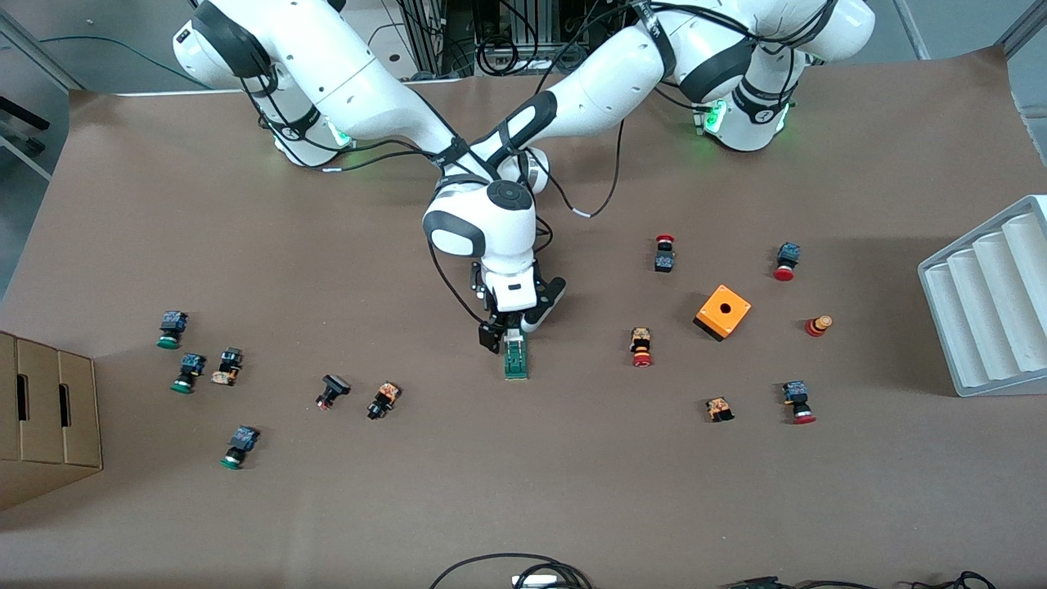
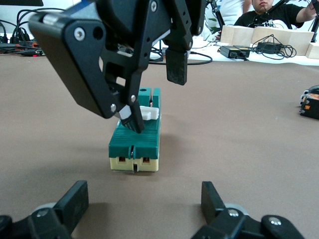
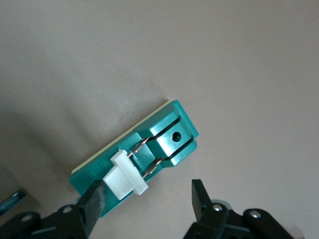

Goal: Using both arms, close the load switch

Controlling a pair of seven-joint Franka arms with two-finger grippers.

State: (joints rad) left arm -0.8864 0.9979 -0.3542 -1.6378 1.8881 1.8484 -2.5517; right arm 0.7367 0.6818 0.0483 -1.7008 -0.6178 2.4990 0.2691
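The load switch (image 1: 516, 360) is a dark-green block lying flat mid-table, with its white lever (image 3: 127, 177) raised on metal blades. My right gripper (image 1: 505, 331) hangs over the end of the switch farther from the front camera. It is open, and one fingertip (image 2: 132, 119) touches the white lever (image 2: 149, 113). In the right wrist view the right gripper (image 3: 147, 199) straddles the lever end of the switch (image 3: 164, 134). My left gripper (image 2: 144, 204) is open and empty, low over the table just short of the switch's cream end (image 2: 135, 162). In the front view it (image 1: 541, 304) is mostly hidden under the right arm.
An orange box with a hole (image 1: 723, 312) and several red-capped push buttons lie toward the left arm's end; one button (image 2: 310, 102) on the right arm's side shows in the left wrist view. Green-capped buttons lie toward the right arm's end. A cardboard box (image 1: 45, 417) and a grey ridged tray (image 1: 990, 303) stand at the table's ends.
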